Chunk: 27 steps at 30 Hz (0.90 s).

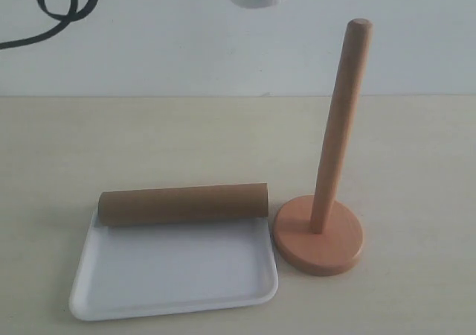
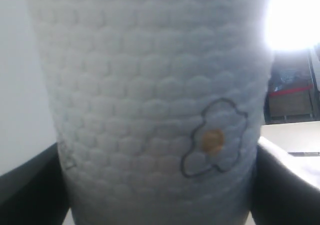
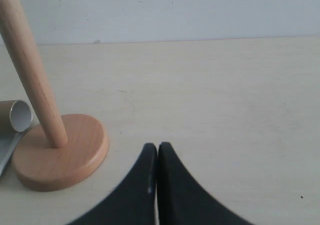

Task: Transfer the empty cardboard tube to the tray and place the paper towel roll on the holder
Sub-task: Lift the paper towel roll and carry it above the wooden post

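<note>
Left claw (image 2: pixel 157 200) is clamped on the roll (image 2: pixel 150 85). Its dark fingers (image 2: pixel 30 195) press in on either side of the white embossed paper, jaws wide around it. A flower print (image 2: pixel 214 139) with a yellow centre faces the wrist camera. In the exterior view only the roll's lower end shows, at the top edge, well above the table (image 1: pixel 416 164) and higher than the tip of the holder (image 1: pixel 320 234). The claw itself is out of that view. The holder stands below the held roll and off to one side of it, its round base flat on the table.

Right claw (image 3: pixel 157 152) has its jaws pressed together with nothing between them, low over the table. The holder is near it, ahead and off to one side. Beyond the holder's base, farther from this claw, the open end of the tube (image 1: pixel 182 205) shows. The tube lies on its side along one edge of the tray (image 1: pixel 171 294), well below the left claw. One end of it is just beside the holder's base; whether they touch I cannot tell.
</note>
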Motion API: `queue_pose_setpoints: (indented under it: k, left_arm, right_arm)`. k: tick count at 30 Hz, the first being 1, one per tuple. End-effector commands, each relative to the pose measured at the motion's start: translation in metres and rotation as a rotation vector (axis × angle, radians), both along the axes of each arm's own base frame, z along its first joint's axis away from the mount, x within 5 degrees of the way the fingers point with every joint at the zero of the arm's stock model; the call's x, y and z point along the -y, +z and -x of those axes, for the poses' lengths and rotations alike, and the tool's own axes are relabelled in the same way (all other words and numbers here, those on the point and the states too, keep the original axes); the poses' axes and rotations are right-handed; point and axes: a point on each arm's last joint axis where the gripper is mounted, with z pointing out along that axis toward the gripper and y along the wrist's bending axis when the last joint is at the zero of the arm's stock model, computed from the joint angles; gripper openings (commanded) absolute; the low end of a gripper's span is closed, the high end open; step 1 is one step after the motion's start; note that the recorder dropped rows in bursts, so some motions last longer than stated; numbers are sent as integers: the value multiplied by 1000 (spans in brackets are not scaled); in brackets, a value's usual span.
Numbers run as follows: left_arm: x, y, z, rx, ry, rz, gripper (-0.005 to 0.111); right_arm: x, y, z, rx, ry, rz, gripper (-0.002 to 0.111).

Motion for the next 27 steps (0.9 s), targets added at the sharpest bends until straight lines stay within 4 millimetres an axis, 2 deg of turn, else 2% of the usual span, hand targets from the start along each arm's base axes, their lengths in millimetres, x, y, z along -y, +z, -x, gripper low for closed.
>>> queue_pose_setpoints:
  k: [1,5,9,14,23,25,27]
  left_arm:
    - [18,28,12,-20,-29,56,4]
    - [38,37,22,-43,-12,5,4]
    - [50,36,30,-87,-48,10,4]
    - [54,23,21,-195,0,-14,4]
    - [75,-4,7,-257,-109,1,4]
    - [75,-4,8,-255,-113,3,4]
    - [73,7,13,-229,-160,59,4]
  right_arm:
    - [0,1,0,15,-5,3,0]
    - [0,1,0,15,-5,3,0]
    - [0,1,0,15,-5,5,0]
    - [0,1,0,14,-5,2,0]
    - [0,1,0,14,-7,-4,0]
    - [0,1,0,14,-7,-4,0]
    - [0,1,0,14,-7,-4,0]
